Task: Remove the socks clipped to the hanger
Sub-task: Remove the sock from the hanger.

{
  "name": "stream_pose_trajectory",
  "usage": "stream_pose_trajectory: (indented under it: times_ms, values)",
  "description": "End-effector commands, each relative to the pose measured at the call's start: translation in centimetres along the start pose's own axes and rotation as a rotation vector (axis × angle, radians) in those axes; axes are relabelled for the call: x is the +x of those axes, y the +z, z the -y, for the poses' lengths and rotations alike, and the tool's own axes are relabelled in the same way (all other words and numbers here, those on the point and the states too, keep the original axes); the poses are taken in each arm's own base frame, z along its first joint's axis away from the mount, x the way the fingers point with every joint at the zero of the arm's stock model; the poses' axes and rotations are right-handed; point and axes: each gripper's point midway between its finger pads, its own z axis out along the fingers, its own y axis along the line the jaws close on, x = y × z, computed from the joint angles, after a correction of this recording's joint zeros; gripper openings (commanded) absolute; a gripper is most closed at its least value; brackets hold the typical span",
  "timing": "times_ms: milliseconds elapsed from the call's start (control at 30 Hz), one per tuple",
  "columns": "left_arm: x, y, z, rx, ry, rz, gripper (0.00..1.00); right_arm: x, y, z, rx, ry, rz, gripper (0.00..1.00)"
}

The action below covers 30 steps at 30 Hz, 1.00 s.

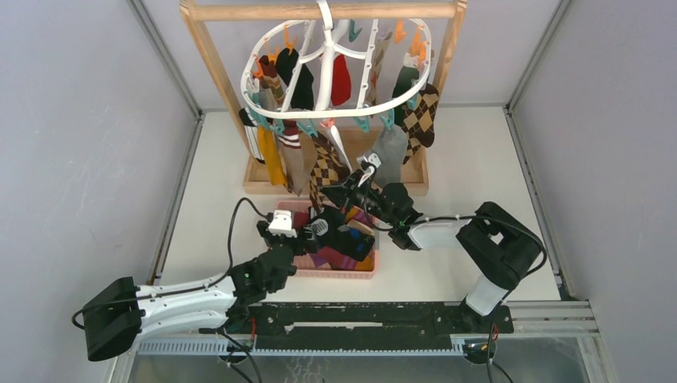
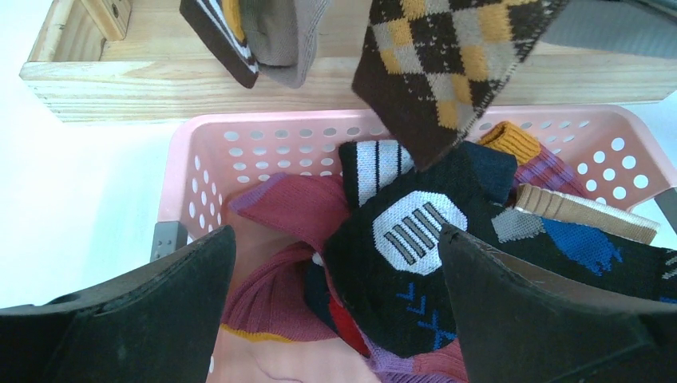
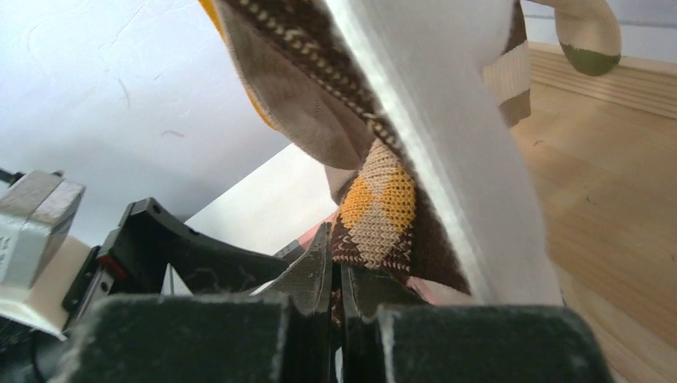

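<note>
Closest to the lens, the right gripper (image 3: 335, 267) has its two black fingers pressed together w/ the lower edge of a brown-and-mustard argyle sock (image 3: 375, 215) pinched btwn the tips; we see no gap there. The sock runs up from the grip toward the hanger (image 1: 325, 76), a white oval ring w/ curved spokes. It hangs by its hook from the top bar of a wooden frame (image 1: 319, 11) at the far side of the table (image 1: 479, 152). Other socks (image 1: 275, 155) (striped, red, black, mustard, grey & a 2nd argyle at right) dangle from orange & teal clips round the ring. The left gripper (image 2: 331, 239) hovers over a pink basket (image 2: 263, 140) set just in front of the frame's base, fingers spread wide & holding nothing. Under it we make out a heap of loose pairs in the basket: a black sock (image 2: 415, 231) w/ a white striped patch on top, maroon ribbed ones beside it & a mustard cuff near the far wall. The argyle's toe hangs over the basket's far rim, just beyond the spread fingers.
</note>
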Motion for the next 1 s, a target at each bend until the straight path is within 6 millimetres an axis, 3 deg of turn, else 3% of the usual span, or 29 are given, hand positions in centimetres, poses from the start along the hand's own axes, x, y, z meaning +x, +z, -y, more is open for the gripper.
stream_pose_trajectory:
  times_ms: [0, 300, 600, 967]
  values:
    - [-1.3, 0.1, 0.2, 0.000, -0.026, 0.029, 1.00, -1.4, -1.0, -2.2, -0.045, -0.011, 0.004, 0.04]
    - [-2.1, -0.1, 1.0, 0.050, -0.049, 0.054, 1.00, -1.3, -2.5, -4.5, -0.056, -0.055, -0.052, 0.04]
    - [-1.9, 0.0, 0.2, 0.005, -0.035, 0.054, 1.00, -1.3, -4.1, -6.8, -0.075, -0.122, -0.099, 0.05]
    - [-2.6, -0.6, 3.6, 0.210, -0.045, 0.085, 1.00, -1.8, -5.6, -7.8, -0.073, -0.175, -0.108, 0.05]
